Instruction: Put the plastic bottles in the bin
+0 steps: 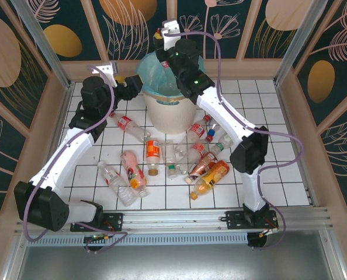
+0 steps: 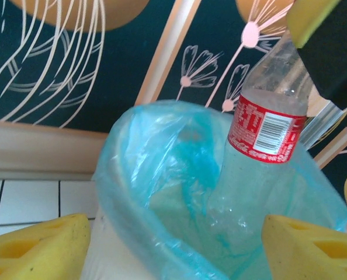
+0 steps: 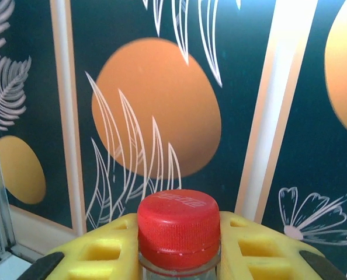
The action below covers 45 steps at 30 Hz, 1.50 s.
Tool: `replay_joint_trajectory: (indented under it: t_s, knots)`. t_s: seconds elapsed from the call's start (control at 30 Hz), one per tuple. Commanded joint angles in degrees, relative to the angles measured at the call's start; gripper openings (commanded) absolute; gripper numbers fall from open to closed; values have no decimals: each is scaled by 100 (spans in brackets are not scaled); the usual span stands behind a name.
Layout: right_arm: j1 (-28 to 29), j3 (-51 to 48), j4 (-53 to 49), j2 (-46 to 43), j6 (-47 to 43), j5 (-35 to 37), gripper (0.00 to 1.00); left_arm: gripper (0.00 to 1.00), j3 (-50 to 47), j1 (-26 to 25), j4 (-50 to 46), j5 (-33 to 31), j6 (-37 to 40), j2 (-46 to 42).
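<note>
plastic bottles (image 1: pixel 153 150): most lie on their sides on the white tiled table (image 1: pixel 267 175), in front of the bin and between the two arms. The middle cluster is packed close, with some touching.
held bottle (image 2: pixel 267 131): clear, with a red label. It hangs neck-up with a slight lean over the mouth of the bin, apart from the rest. Can't tell if its base touches the liner.
cap (image 3: pixel 178 224): red and ribbed, seated between yellow fingers (image 3: pixel 103 254) in the right wrist view.
right gripper (image 3: pixel 178 248) (image 1: pixel 158 39): pinching the held bottle at the neck just under the cap, one pad on each side. In the top view it sits above the far rim of the bin.
left gripper (image 2: pixel 176 248): jaws spread wide with nothing between them. It is aimed at the bin from the left and sits just beside the rim in the top view (image 1: pixel 134 86).
bin (image 1: pixel 169 119): round, cream, upright at the far middle of the table.
bag (image 2: pixel 162 175): light blue-green liner folded over the rim.
loose labels: red, orange and pink ones are readable in the top view; the smaller bottles are too small to tell.
</note>
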Motion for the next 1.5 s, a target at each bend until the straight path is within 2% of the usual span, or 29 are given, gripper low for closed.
replay_joint_trajectory:
  t_s: [0.0, 0.17, 0.33, 0.43, 0.53, 0.87, 1.17, 1.33, 1.47]
  knots:
    - [-3, -118, 792, 53, 243, -34, 3, 79, 35, 39, 520, 32, -50, -193]
    - [-114, -620, 749, 32, 833, -144, 7, 81, -83, 41, 600, -111, 59, -214]
    - [-124, -1271, 1027, -177, 905, -154, 23, 81, -99, 43, 643, 22, -43, -174]
    - [-128, -1407, 1038, -252, 1009, -215, 37, 82, -173, 44, 689, -116, 19, -230]
    - [-104, -1442, 948, -305, 979, -209, 43, 82, -182, 43, 661, -268, 109, -274]
    - [3, -1444, 917, -490, 814, -124, 45, 83, -268, 42, 772, -191, -41, -317]
    - [323, -1031, 694, -698, 479, -104, 45, 84, -283, 45, 779, -246, 18, -400]
    - [587, -1074, 560, -1062, 566, -110, 45, 84, -312, 44, 800, -400, 127, -517]
    - [779, -1566, 312, -1620, 914, -210, 45, 84, -352, 43, 821, -427, 175, -586]
